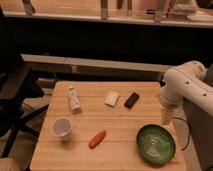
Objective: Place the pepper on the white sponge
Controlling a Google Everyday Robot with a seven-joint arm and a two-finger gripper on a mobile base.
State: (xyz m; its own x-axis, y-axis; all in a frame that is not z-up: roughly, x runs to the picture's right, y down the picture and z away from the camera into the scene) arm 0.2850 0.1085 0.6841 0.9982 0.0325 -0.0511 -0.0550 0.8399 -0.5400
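Note:
The pepper [97,139] is a small orange-red piece lying near the table's front middle. The white sponge [112,98] lies flat toward the back middle of the wooden table [85,122]. My gripper [166,117] hangs from the white arm [185,85] at the table's right edge, pointing down, just above and behind the green bowl. It is far to the right of both the pepper and the sponge and holds nothing that I can see.
A green bowl [156,144] sits at the front right. A black block [132,100] lies right of the sponge. A white tube [74,99] lies at the back left and a white cup [62,128] at the front left. A black chair [15,95] stands left of the table.

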